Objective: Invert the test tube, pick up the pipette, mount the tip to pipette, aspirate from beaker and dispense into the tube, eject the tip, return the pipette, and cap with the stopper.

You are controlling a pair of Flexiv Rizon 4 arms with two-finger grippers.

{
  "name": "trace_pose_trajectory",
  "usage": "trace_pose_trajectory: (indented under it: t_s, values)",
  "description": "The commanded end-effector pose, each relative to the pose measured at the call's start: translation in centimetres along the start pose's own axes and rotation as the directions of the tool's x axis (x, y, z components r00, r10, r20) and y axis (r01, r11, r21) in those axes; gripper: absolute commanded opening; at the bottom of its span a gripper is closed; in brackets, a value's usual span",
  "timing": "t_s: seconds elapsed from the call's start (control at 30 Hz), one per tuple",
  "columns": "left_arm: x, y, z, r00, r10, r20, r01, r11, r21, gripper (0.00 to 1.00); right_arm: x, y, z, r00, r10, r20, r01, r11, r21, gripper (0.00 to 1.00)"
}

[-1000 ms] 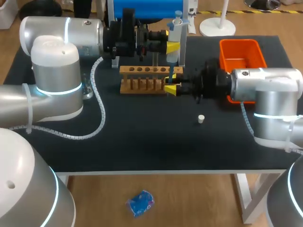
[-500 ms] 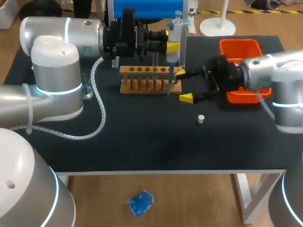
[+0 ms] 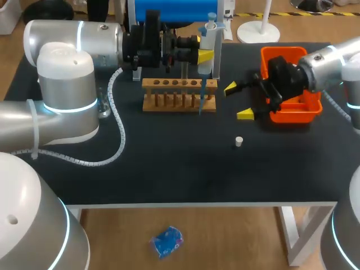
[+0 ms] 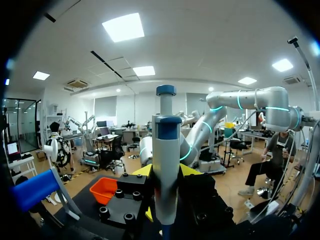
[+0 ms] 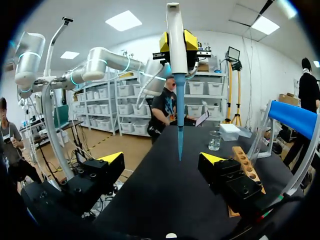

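Note:
My left gripper (image 3: 205,56) is shut on the white and blue pipette (image 3: 208,48), held upright above the right end of the wooden tube rack (image 3: 179,94). A blue tip (image 3: 201,104) is on the pipette and points down in front of the rack. In the left wrist view the pipette (image 4: 166,165) stands between my yellow fingertips (image 4: 144,171). My right gripper (image 3: 237,101) is open and empty, to the right of the rack and apart from the tip. Its wrist view has the blue tip (image 5: 179,140) ahead of the open right gripper (image 5: 161,160). A small white stopper (image 3: 239,141) lies on the table.
An orange bin (image 3: 284,52) sits at the right, partly behind my right arm. A glass beaker (image 5: 215,140) stands past the rack (image 5: 244,165), close to my left arm. A blue roll on a stand (image 3: 169,7) is behind the rack.
My right gripper has opened wide beside the pipette tip and drawn back to the right, toward the orange bin. The left arm and pipette have not moved.

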State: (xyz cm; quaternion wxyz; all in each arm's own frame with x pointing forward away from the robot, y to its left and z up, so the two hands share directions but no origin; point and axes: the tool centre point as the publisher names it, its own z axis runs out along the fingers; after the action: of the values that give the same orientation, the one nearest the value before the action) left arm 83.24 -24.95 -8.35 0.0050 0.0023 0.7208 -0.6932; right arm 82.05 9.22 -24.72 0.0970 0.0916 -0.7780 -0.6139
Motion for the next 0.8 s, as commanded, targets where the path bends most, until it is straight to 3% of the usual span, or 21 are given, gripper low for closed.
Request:
trace_pose_trajectory:
  t_s: [0.03, 0.33, 0.8]
  values:
    - [-0.1, 0.0, 0.1, 1.000, 0.001, -0.001, -0.001, 1.000, 0.003, 0.00, 0.1, 0.1, -0.4, 1.000, 0.001, -0.003, -0.001, 1.000, 0.002, 1.00]
    - [-0.5, 0.1, -0.6, 1.000, 0.006, 0.007, -0.006, 1.000, -0.004, 0.00, 0.1, 0.1, -0.4, 1.000, 0.001, -0.003, -0.001, 1.000, 0.002, 1.00]
    - [-2.5, -0.1, -11.3, 0.976, 0.021, 0.219, -0.021, 1.000, -0.003, 0.00, 0.1, 0.1, -0.4, 1.000, 0.001, -0.003, -0.001, 1.000, 0.002, 1.00]
